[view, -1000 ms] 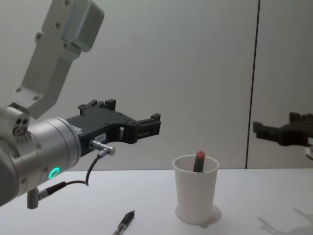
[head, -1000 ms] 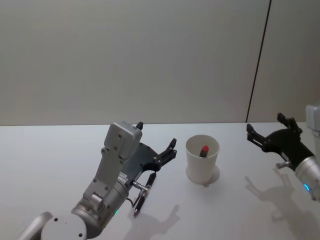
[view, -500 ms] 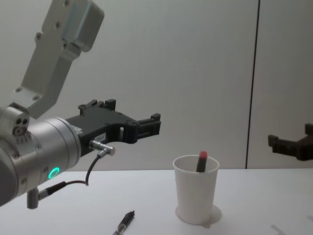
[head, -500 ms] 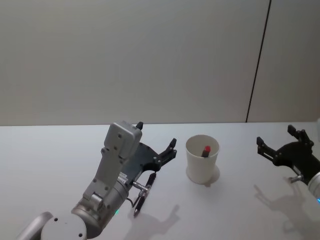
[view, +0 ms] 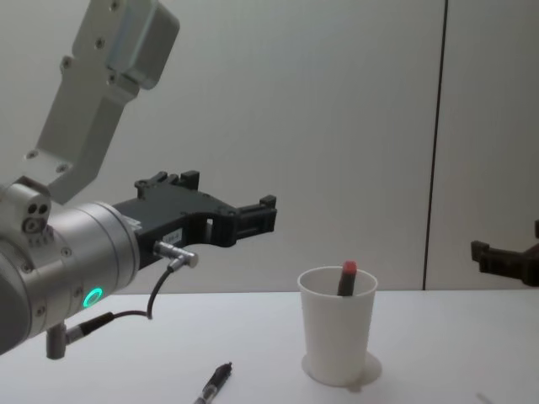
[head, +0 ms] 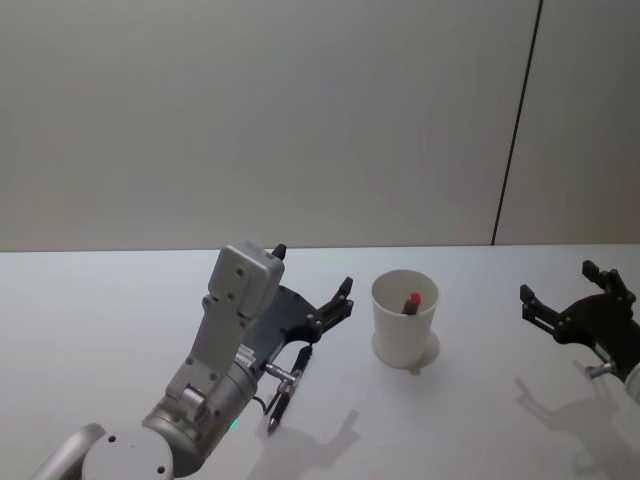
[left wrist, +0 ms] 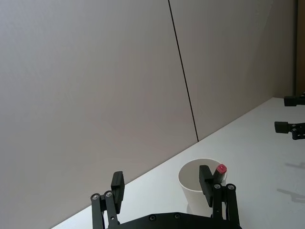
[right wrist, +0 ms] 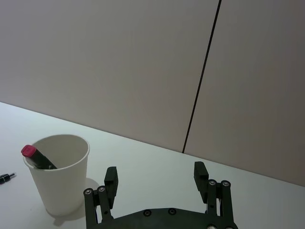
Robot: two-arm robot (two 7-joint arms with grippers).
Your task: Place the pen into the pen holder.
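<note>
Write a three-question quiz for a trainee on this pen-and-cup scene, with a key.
1. What stands inside the white paper cup?
A) nothing
B) a red-tipped pen
C) a pair of scissors
2. True or false: the dark pen lies on the table to the cup's left, under the raised left tool.
3. Are the fingers of the right tool open or shut, and does it touch the cup?

Key
1. B
2. True
3. Open; it is apart from the cup, off to its right.
</note>
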